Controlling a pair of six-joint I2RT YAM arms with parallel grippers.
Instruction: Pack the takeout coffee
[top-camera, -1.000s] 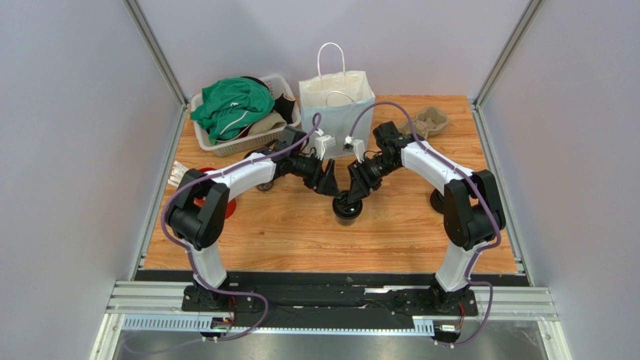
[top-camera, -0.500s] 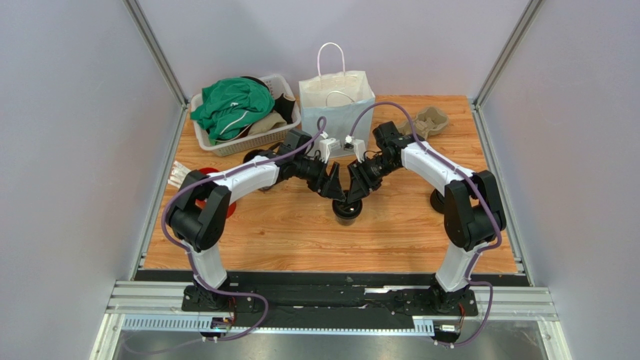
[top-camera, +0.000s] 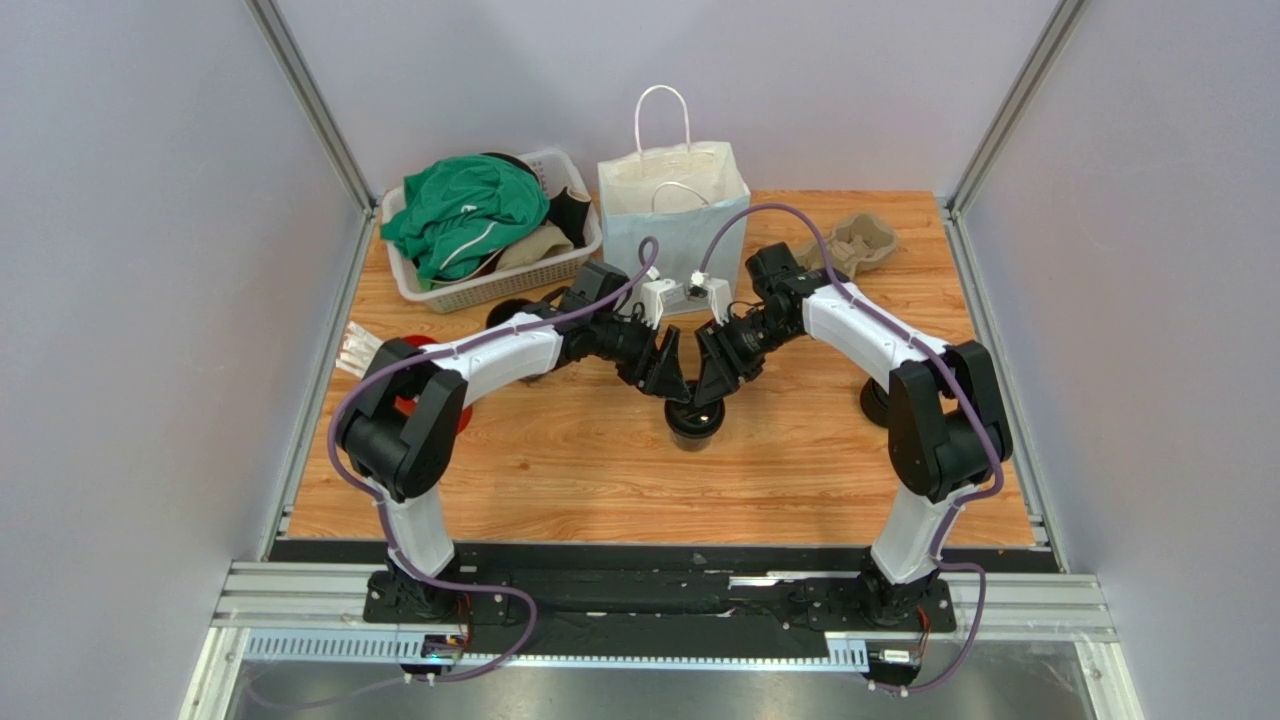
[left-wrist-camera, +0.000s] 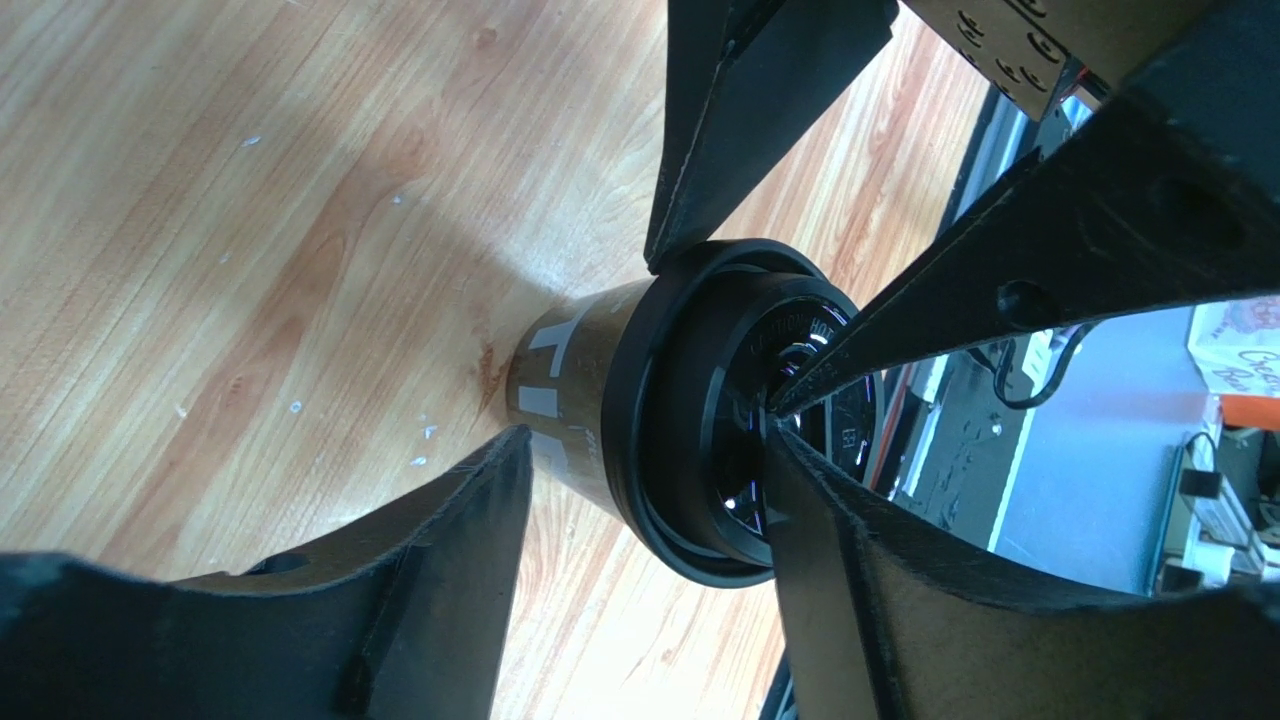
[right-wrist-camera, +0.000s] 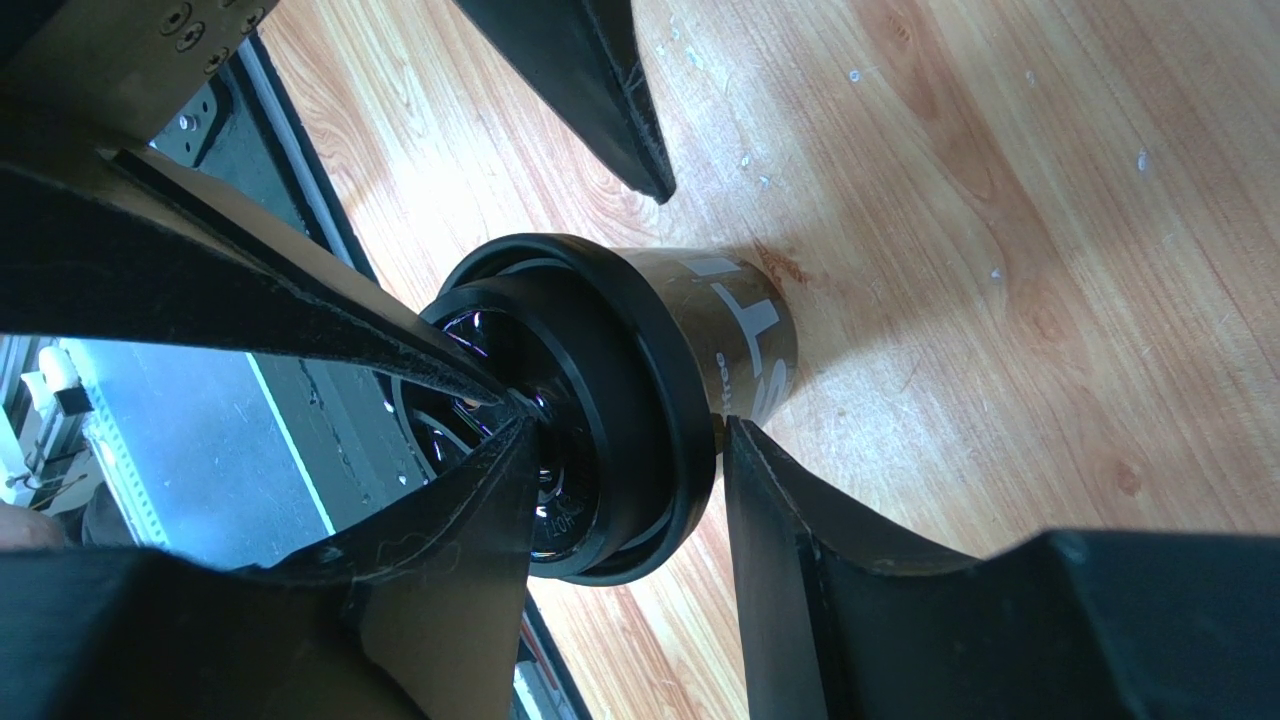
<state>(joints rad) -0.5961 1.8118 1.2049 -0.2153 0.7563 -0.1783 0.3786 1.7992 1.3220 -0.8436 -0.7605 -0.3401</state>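
The takeout coffee cup (top-camera: 694, 423) stands upright on the bench (top-camera: 601, 473), right beneath both my claws. My left claw (top-camera: 669, 383) has its fingers spread either side of the cup, one tip by the wall and one at the lid (left-wrist-camera: 706, 420). My right claw (top-camera: 706, 384) straddles it the same way from the opposite side. Whether either truly presses, I cannot tell. The grip looks like the step in hand. I should seat the pads on the wall below the lid's rim and squeeze gently, since paper crushes. One claw should carry it, kept level, to the paper bag (top-camera: 673, 188) beyond my claws.
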